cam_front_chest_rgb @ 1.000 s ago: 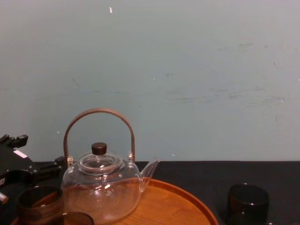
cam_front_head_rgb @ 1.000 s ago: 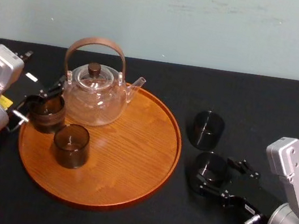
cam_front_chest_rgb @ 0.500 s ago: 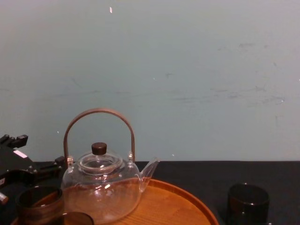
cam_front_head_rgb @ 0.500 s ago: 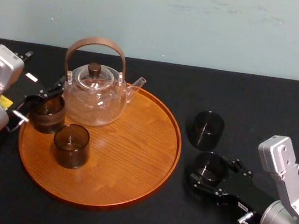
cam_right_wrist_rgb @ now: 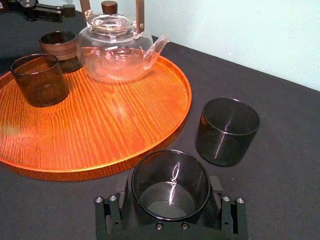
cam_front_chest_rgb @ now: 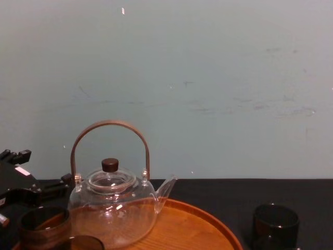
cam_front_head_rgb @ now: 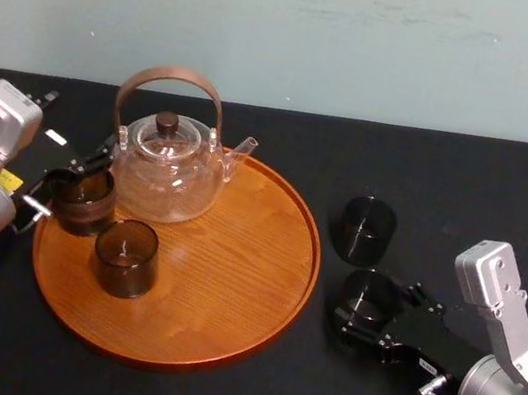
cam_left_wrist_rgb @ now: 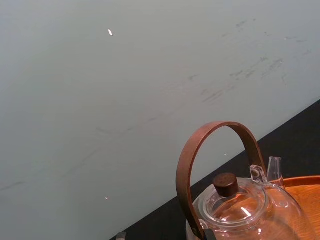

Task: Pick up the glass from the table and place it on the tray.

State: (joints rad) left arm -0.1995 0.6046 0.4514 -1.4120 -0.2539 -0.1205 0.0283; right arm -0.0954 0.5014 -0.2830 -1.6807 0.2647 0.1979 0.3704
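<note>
Right hand (cam_right_wrist_rgb: 170, 200) is at the dark glass (cam_right_wrist_rgb: 170, 181), jaws open on both its sides. The glass is upright, on the black surface (cam_front_head_rgb: 468, 191), just right of the tray (cam_front_head_rgb: 247, 296). Second dark glass (cam_front_head_rgb: 367, 229) stands close behind. Step judged: grasp. Close the jaws, rise straight up, clearing the neighbour and the tray's rim, then set down on bare wood right of the teapot (cam_front_head_rgb: 166, 166). Left hand (cam_front_head_rgb: 78, 189) is at a brown cup (cam_front_head_rgb: 83, 203) on the tray's left edge; its grip, cannot tell.
</note>
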